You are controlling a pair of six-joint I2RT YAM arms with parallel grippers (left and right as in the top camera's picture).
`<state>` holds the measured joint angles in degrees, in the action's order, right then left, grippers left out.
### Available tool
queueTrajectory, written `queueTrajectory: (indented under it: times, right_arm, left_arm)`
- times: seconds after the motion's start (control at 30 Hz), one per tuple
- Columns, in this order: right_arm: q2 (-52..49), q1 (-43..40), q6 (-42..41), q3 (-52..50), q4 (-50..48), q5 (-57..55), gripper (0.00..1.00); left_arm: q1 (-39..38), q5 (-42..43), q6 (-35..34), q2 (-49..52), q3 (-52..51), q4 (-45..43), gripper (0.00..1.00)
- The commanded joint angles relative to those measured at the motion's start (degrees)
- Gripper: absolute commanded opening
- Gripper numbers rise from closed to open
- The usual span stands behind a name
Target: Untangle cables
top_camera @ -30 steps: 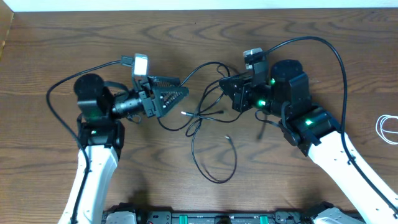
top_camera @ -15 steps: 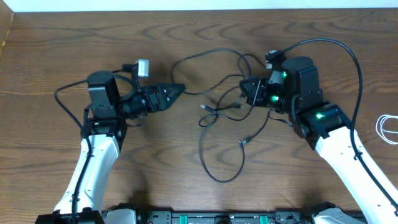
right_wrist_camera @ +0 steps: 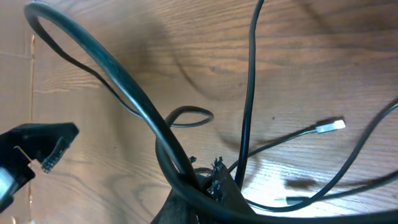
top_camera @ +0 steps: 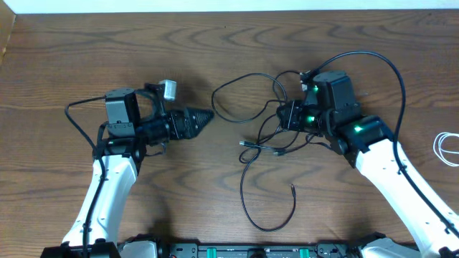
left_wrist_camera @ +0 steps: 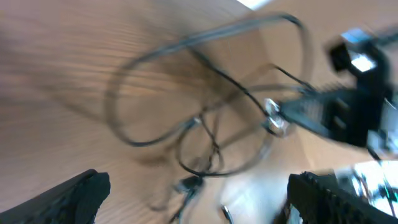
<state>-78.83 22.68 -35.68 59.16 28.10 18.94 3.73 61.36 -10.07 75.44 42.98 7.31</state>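
Wooden tabletop (top_camera: 72, 57): 2 thin black cables (top_camera: 262, 147) lie tangled near its middle, with a bunch of them clamped in the closed jaws of the right gripper (top_camera: 288, 115). The left gripper (top_camera: 206, 115) hovers beside them, its jaws wide apart and empty. A thin white cable (top_camera: 439, 147) lies at the right edge.

Two black cables (top_camera: 264, 149) sprawl tangled in loops at centre; the white cable (top_camera: 446, 149) lies coiled far right.

The black cables (top_camera: 247, 146) have slid right, away from the left gripper (top_camera: 206, 116), which has rolled over and now stands spread and clear of them. The right gripper (top_camera: 284, 115), clamped on the tangle, has shifted right, dragging the bottom loop (top_camera: 242, 192) and 1 plug end (top_camera: 292, 189) along.
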Motion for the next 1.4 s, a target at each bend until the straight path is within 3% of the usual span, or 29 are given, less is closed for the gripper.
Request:
queueTrajectory:
  times: [0.0,0.17,0.37,0.77,1.13,1.23,1.37]
  right_arm:
    - [-0.1,-0.7,-2.3,0.2,-0.6,5.6,0.03]
    - [-0.1,-2.2,-3.3,0.2,-0.5,8.6,0.02]
    - [-0.1,-2.4,-3.5,0.2,-0.4,9.7,0.04]
    - [-0.1,-2.4,-3.5,0.2,0.0,9.7,0.09]
    - [-0.1,-2.4,-3.0,0.2,0.3,9.9,0.1]
    - [-0.1,-2.4,-3.0,0.2,0.9,11.2,0.1]
    - [-0.1,-2.4,-3.0,0.2,1.3,15.6,0.1]
  left_arm:
    - [-0.7,9.8,11.6,-0.1,0.1,1.3,0.98]
    - [-5.5,7.8,13.1,-0.1,-0.2,1.4,1.0]
    - [-13.3,-7.9,13.0,-0.1,-0.2,1.1,0.98]
    - [-26.6,-30.1,13.9,-0.1,-0.2,-7.4,0.98]
    - [-30.2,-30.5,17.1,0.2,-0.2,-9.7,1.0]
    - [-30.2,-29.9,17.1,1.0,-0.2,-10.0,0.91]
    - [-30.3,-26.5,17.1,2.4,-0.2,-11.1,0.9]
